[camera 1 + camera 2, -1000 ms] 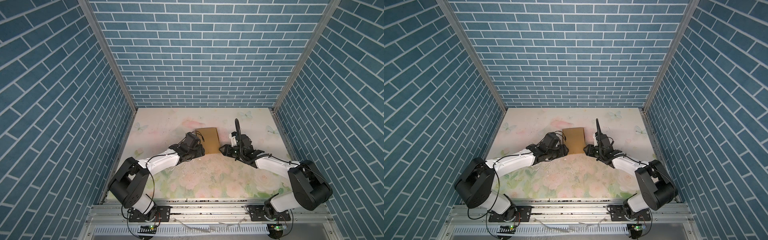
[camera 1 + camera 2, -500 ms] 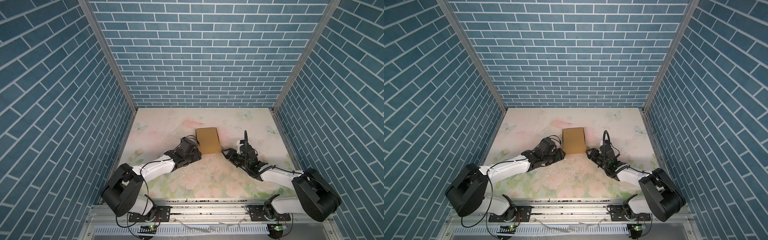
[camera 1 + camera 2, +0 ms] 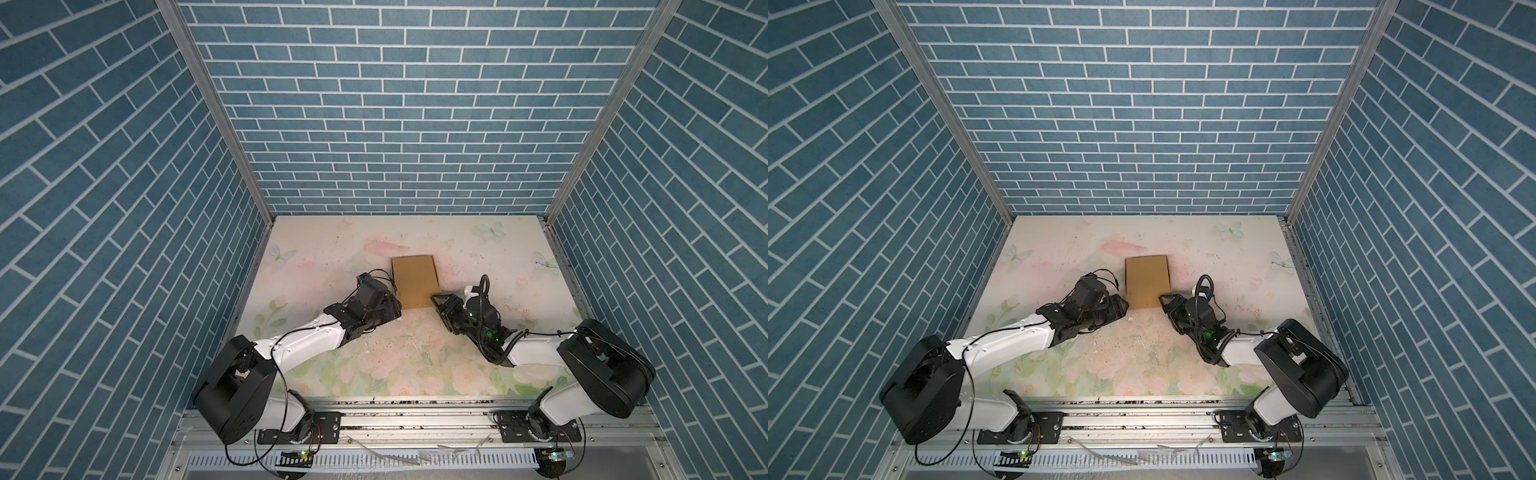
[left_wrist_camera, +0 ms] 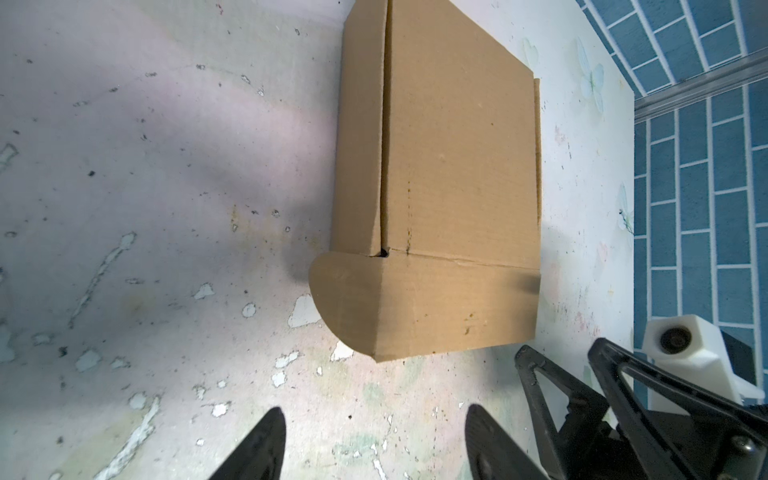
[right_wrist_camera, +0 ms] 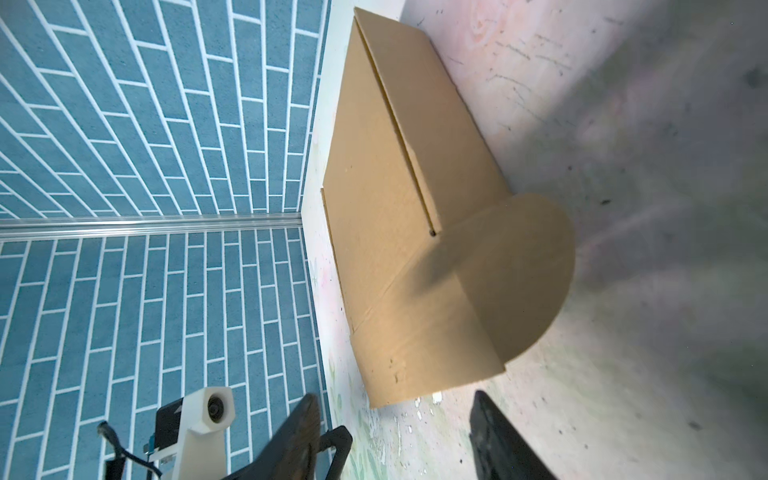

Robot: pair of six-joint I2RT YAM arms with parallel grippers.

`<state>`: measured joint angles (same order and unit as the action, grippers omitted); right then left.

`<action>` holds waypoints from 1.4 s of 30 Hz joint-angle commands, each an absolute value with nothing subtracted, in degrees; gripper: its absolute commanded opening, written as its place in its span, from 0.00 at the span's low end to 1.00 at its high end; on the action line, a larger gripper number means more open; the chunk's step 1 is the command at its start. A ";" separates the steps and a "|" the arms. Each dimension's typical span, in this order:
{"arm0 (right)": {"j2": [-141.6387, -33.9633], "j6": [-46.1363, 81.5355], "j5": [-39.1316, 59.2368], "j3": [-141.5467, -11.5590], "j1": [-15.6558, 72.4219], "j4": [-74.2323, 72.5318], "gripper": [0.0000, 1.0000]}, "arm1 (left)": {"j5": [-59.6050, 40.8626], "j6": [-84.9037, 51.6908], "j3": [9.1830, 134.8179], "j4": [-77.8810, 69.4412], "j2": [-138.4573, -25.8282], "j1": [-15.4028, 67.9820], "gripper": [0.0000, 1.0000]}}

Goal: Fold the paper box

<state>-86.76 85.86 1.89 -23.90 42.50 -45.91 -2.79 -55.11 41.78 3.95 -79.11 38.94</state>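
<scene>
Beside paper box (image 3: 414,281) with front flap untucked: left fingers (image 4: 262,449), right fingers (image 5: 492,440) apart, empty, only left backed off.

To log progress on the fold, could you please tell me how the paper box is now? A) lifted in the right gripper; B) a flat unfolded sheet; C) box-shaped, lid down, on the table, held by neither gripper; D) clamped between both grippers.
C: the paper box rests box-shaped on the table, lid down, and the left gripper and right gripper stand open short of it, holding nothing.
</scene>
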 commanded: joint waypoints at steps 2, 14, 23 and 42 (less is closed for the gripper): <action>-88.32 91.09 -1.40 -24.73 44.22 -49.19 0.59 | -2.04 -55.07 40.56 3.87 -77.70 39.11 0.71; -99.93 97.21 -3.34 -28.70 46.66 -59.67 0.62 | -1.80 -54.85 40.56 4.14 -76.95 38.94 0.71; -98.29 95.30 -3.55 -32.34 46.93 -59.00 0.70 | -1.50 -54.49 40.56 4.70 -76.62 38.67 0.71; -94.18 88.77 -0.42 -29.94 47.20 -48.00 0.70 | -1.28 -54.69 40.25 5.23 -76.44 38.50 0.71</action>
